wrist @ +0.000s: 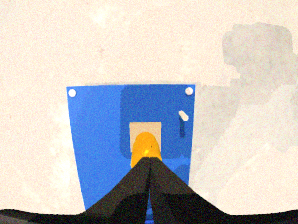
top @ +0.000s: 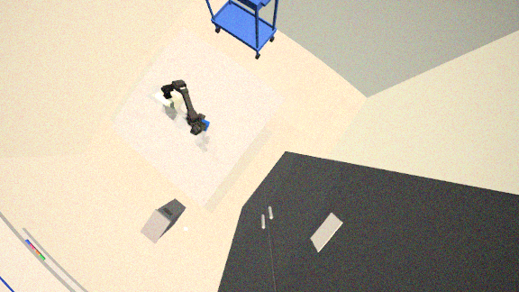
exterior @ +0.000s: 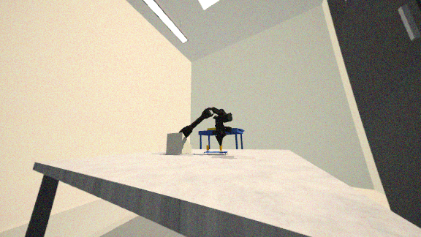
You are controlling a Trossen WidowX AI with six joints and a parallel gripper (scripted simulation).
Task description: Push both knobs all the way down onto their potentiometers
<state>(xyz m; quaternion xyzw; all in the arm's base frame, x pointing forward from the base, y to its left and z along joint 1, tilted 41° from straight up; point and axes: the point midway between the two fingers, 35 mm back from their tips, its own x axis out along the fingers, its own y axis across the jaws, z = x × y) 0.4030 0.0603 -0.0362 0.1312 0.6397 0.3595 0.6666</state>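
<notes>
The blue circuit board [top: 205,125] [exterior: 213,153] [wrist: 100,130] stands low on the table. In the wrist view an orange knob [wrist: 145,144] [exterior: 221,149] stands on a tan potentiometer body [wrist: 156,128]. My gripper [exterior: 221,145] [wrist: 149,163] is shut with nothing between its fingers. Its tips are at the top of this knob; whether they touch it is too small to tell. A second orange knob [exterior: 207,148] stands to the left in the exterior view and is hidden in the wrist view. The gap beneath either knob cannot be made out.
A small white post [wrist: 183,116] stands on the board near its right edge, and white screw heads mark its far corners. A grey block [exterior: 174,143] stands on the table left of the board. A blue cart [top: 245,27] stands beyond the table.
</notes>
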